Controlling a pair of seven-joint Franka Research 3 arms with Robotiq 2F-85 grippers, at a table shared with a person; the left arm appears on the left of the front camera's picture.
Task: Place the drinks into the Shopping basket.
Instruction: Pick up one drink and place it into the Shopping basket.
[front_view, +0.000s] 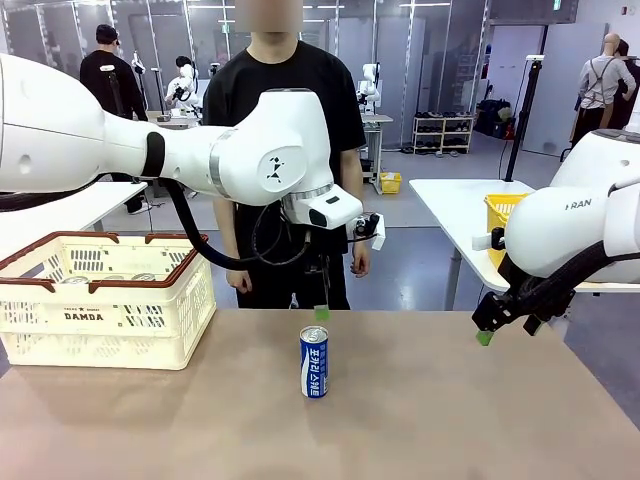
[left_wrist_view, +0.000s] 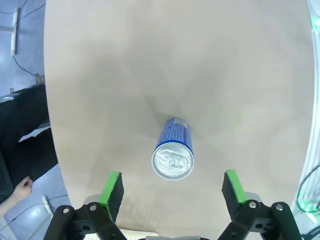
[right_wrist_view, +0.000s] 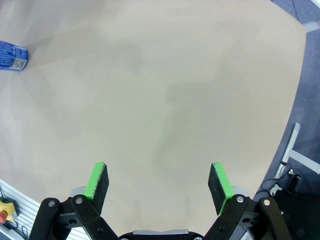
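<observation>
front view: basket reads "damda", blue can bears white lettering, both pincers spread apart

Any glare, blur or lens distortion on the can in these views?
Left wrist view: blue can sharp, soft glare on its silver top, table edges bowed by the wide lens. Right wrist view: can at the frame edge, slightly soft. Front view: can crisp, faint shadow.

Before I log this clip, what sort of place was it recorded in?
Most likely a robotics lab or data-collection hall: the arm's left gripper hangs over a blue can on a table, more white tables stand behind, and people work at other stations.
</observation>
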